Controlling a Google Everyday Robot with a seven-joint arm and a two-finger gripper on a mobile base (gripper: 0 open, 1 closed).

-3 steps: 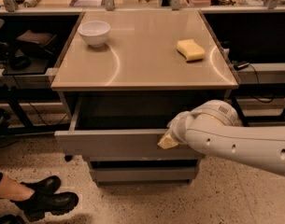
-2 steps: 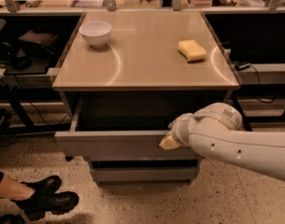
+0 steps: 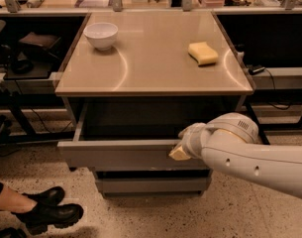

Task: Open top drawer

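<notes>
Counter [image 3: 155, 73]: tan top, seen from the front and above.

Top drawer [image 3: 116, 155]: grey, no handle, directly under the counter's front edge. It stands open, its front panel well forward of that edge, with a dark cavity showing behind it. The panel sits a little askew, its left end lower in view than its right.

Gripper [image 3: 182, 148]: at the top rim of the drawer's front panel, right of centre, below the right half of the counter's front edge. The fingers [image 3: 179, 154] are closed narrow over the panel's rim. One pale tan pad lies against the outer face; the other is hidden behind the panel.

Arm [image 3: 254, 157]: white and thick, reaching in from the right, low, and covering the drawer's right end.

Lower drawer [image 3: 150, 185]: narrower, grey, closed, under the open one.

On the counter:
- White bowl [image 3: 101, 35], upright, near the back left corner.
- Yellow sponge [image 3: 203, 53], lying flat toward the back right corner, well apart from the bowl.

Floor: speckled. Black boots [image 3: 49, 212] show on it, left of the drawers and in front of the counter's front left corner.
</notes>
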